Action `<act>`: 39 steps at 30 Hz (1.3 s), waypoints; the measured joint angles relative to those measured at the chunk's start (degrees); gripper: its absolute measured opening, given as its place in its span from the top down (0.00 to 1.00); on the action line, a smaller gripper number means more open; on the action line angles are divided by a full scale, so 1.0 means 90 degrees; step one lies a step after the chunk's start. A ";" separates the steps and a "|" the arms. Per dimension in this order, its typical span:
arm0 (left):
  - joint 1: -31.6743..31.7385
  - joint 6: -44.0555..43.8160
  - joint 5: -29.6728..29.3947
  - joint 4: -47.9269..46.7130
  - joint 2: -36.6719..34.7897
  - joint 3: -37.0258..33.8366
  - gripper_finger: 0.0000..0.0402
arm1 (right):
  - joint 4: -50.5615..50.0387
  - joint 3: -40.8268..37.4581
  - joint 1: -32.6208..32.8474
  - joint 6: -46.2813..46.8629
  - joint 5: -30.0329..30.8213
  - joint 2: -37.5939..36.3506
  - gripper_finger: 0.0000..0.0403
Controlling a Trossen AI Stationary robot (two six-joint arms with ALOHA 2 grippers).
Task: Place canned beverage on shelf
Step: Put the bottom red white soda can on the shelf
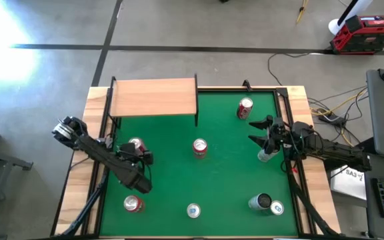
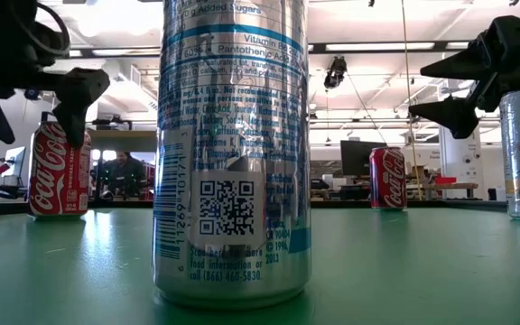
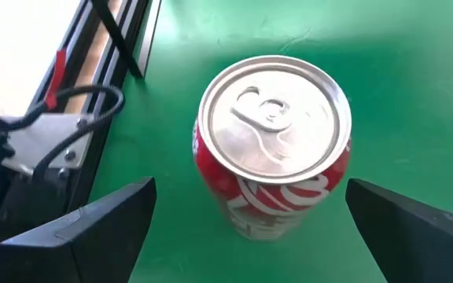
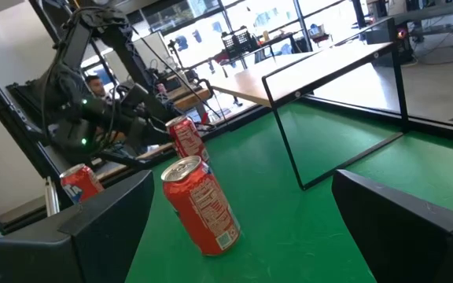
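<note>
A red canned beverage (image 3: pixel 272 149) stands upright on the green mat at the table's left; it also shows in the high view (image 1: pixel 136 145) and the low view (image 2: pixel 59 171). My left gripper (image 3: pixel 250 189) slants down over it, open, one finger on either side of the can and apart from it. The shelf (image 1: pixel 155 98), a light-wood board on thin black legs, stands at the far left of the mat. My right gripper (image 1: pixel 255 131) waits at the table's right side, level and open, with nothing between its fingers.
More cans stand on the mat: a red one at the middle (image 1: pixel 200 148), a red one at the far right (image 1: pixel 245 109), a silver one by my right gripper (image 1: pixel 265 155), a red one (image 1: pixel 133 204) and a silver one (image 1: pixel 193 211) near the front edge, and two at the near right (image 1: pixel 267 204).
</note>
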 joint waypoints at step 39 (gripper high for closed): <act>0.0033 0.0789 -0.1437 -0.0593 0.0100 0.0902 0.29 | 0.0000 0.0000 -0.0001 0.0001 -0.0001 0.0002 0.05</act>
